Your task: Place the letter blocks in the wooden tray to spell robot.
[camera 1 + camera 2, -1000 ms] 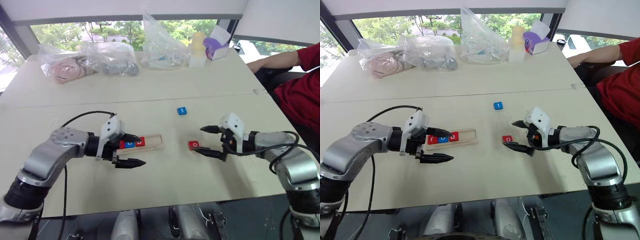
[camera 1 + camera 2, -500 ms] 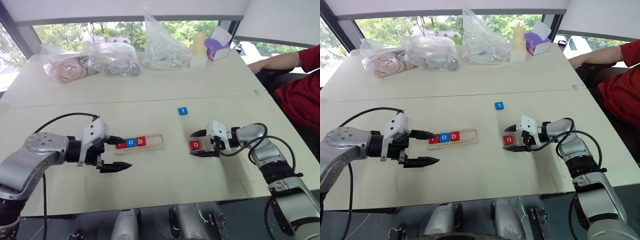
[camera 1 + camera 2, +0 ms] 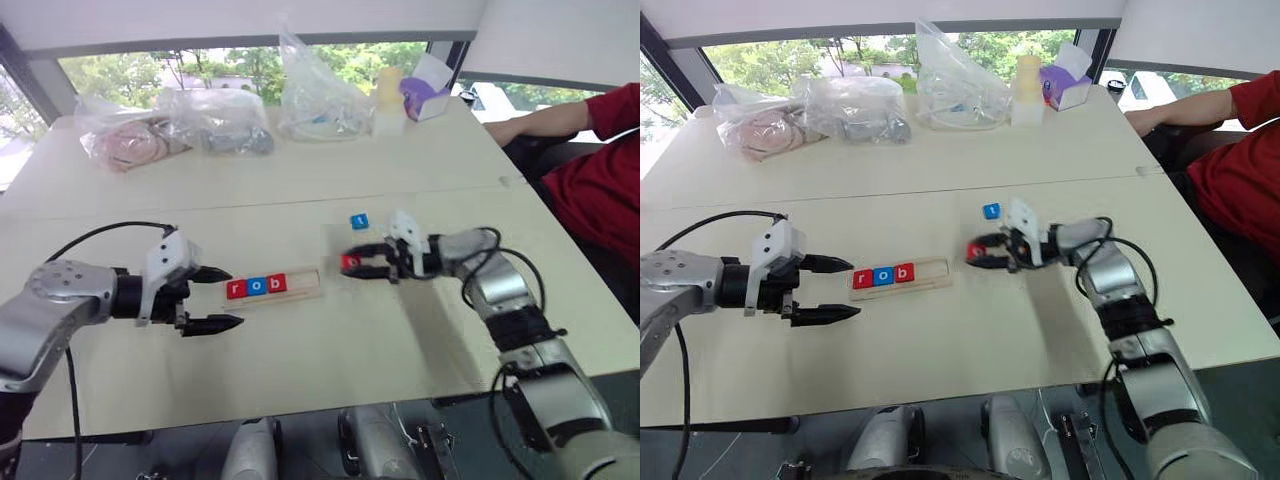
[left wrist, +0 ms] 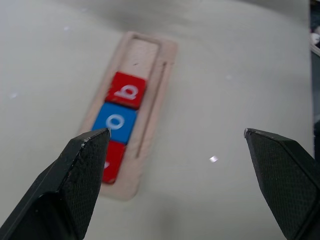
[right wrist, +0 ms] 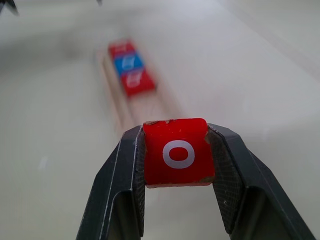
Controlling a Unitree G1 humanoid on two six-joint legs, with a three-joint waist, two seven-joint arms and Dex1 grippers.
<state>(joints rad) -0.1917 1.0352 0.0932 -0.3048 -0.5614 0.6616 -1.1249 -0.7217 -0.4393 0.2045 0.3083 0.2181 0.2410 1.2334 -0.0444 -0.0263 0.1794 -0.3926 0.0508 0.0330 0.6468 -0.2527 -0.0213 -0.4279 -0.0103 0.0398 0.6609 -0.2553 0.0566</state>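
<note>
right gripper carries the red o toward the tray

right gripper (image 5: 179, 165) is clamped on the red o block (image 5: 178, 151), one finger on each side edge, the letter facing up toward the wrist camera. in the head views it hangs just off the open end of the tray (image 3: 305, 292), with the block lifted clear of the table (image 3: 330, 400). left gripper (image 3: 213, 298) sits at the tray's other end, its fingers spread wide and holding nothing.

the tray already holds r (image 3: 236, 289), a blue o (image 3: 257, 286) and b (image 3: 277, 283) in a row, touching, packed from the left end. two slots beside the b are bare. the blue t block (image 3: 359, 221) lies on the table past the tray, near the right gripper but apart from it.

the step in hand, as i read it, is seating the red o in the slot next to the b. to do it well:

- line the block up square with the tray's long sides first; a block turned even a little would likely catch on the rim.
- bring it down over the bare slot touching the b, not the far end slot, so the t has room after it.
- keep the o level on the way down; a tilted block may ride up on the b or the rim.
- let go only when the block sits flat inside the rim, then lift away without dragging the row.
- the tray looks light and loose on the table, so a sideways push could slide it; the left gripper is well placed to steady it if needed.
</note>
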